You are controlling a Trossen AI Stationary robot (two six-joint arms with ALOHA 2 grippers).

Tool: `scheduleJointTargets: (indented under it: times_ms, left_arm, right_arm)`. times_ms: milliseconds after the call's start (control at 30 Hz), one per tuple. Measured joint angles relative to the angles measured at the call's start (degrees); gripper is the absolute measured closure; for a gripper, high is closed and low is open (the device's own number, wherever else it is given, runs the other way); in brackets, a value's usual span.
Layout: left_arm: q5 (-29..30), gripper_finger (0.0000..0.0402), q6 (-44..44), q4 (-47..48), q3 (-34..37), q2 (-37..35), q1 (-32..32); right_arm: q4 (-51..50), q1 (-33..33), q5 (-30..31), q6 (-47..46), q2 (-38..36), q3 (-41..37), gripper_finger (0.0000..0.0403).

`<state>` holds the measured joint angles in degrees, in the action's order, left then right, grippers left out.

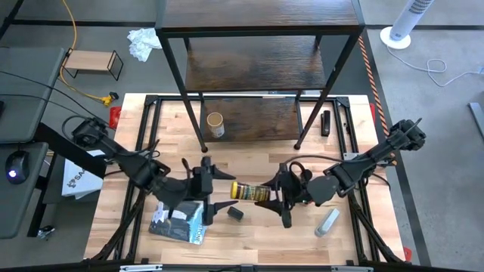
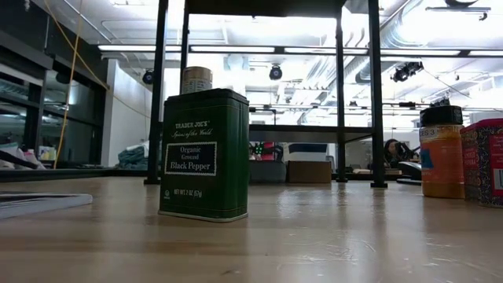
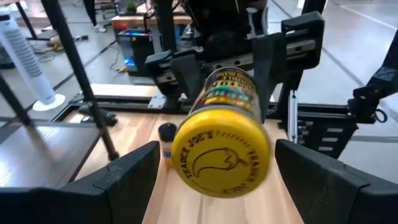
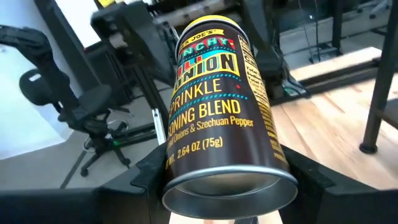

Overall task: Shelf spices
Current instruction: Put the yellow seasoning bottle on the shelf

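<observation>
Pale wooden boards make up the surface [image 1: 249,238], with the shelf [image 1: 253,72] of dark wood-grain boards on thin black legs standing at its far edge.

Held on its side above the middle of the surface, between the two arms, is the yellow-lidded jar [image 1: 250,192]. The right hand [image 1: 283,198] has its fingers closed on the jar's dark body, with the metal base toward that arm's wrist and the yellow lid pointing at the other arm. The left hand [image 1: 212,190] faces that lid with its fingers spread wide, one on each side of the lid; in its wrist view neither finger [image 3: 124,180] touches the jar [image 3: 227,137].

Just in front of the held jar, on the surface, stands the small black one [image 1: 236,214]; the low view shows it up close as a dark green pepper tin [image 2: 204,153]. The tan-lidded jar [image 1: 215,123] stands upright on the lowest shelf board, near the front left leg. At the right edge of the low view stand an orange-filled jar with a black lid [image 2: 442,149] and, touching or just beside it, a red one [image 2: 486,161].

A flat blue-grey packet [image 1: 180,223] lies on the surface under the left arm, and a grey-white tube [image 1: 327,222] lies near the right arm. Off the surface to the left, a small light-wood rack [image 1: 92,63] sits on the floor.
</observation>
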<state>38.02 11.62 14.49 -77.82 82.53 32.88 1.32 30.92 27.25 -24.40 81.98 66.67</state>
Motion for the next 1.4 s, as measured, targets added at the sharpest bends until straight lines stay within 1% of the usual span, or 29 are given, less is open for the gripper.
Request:
scheduleJointTargets:
  times_ms: [133,233,333,433,567,700,767,800,933,1033,1167,1200,1300,1400]
  left_arm:
    - [-4.5,0.0084,-2.2,-3.6,0.0,1.8,-1.5]
    - [-7.4,0.0084,-4.3,-4.5,0.0,3.0,-2.1]
    - [-7.8,0.0085,-4.4,-5.3,0.0,3.2,-2.1]
    - [-6.1,0.0091,-4.4,-5.5,0.0,2.8,-2.1]
    - [-6.1,0.0121,-5.4,-5.4,0.0,2.7,-2.1]
    - [-5.7,0.0183,-6.5,-5.3,0.0,2.7,-1.9]
    - [-5.3,0.0188,-6.3,-5.3,0.0,2.5,-1.8]
    - [-5.1,0.0188,-6.3,-5.2,0.0,2.4,-1.6]
    - [-4.4,0.0188,-7.0,-2.9,0.0,1.2,-1.2]
    - [-4.3,0.0188,-6.5,2.4,0.0,-0.8,-0.3]
    - [-4.4,0.0188,-4.7,15.2,-0.5,-3.1,0.9]
    - [-5.2,0.0188,-4.0,20.0,-1.3,-3.1,0.5]
    - [-11.1,0.0188,-3.3,33.1,-5.0,-1.8,-2.7]
    - [-13.3,0.0188,-5.4,41.2,-8.2,0.6,-6.6]
  right_arm:
    - [0.2,0.0,-1.3,1.1,0.0,0.0,0.0200]
    - [0.2,-0.1,-2.6,1.4,0.0,0.0,0.0200]
    - [0.2,0.0,-3.3,1.4,0.0,0.0,0.0200]
    - [0.2,0.0,-3.3,1.5,0.0,0.0,0.0200]
    - [0.2,-0.2,-3.2,1.8,0.0,0.0,0.0200]
    - [1.2,-0.3,-3.3,2.3,0.0,0.0,0.0200]
    - [1.6,-0.3,-3.3,1.7,0.0,0.0,0.0197]
    - [1.9,-0.3,-3.3,1.2,0.0,0.0,0.0187]
    - [3.8,-0.3,-2.9,-0.2,0.0,0.0,0.0118]
    - [3.6,-0.3,-2.9,0.3,-0.2,0.0,0.0092]
    - [1.4,-0.2,-2.4,3.1,-1.4,0.0,0.0086]
    - [0.6,-0.2,-1.7,4.1,-1.6,0.0,0.0085]
    - [-0.7,-0.7,1.5,8.1,-1.6,0.0,0.0084]
    - [-2.5,-1.9,4.1,13.4,-1.3,0.0,0.0083]
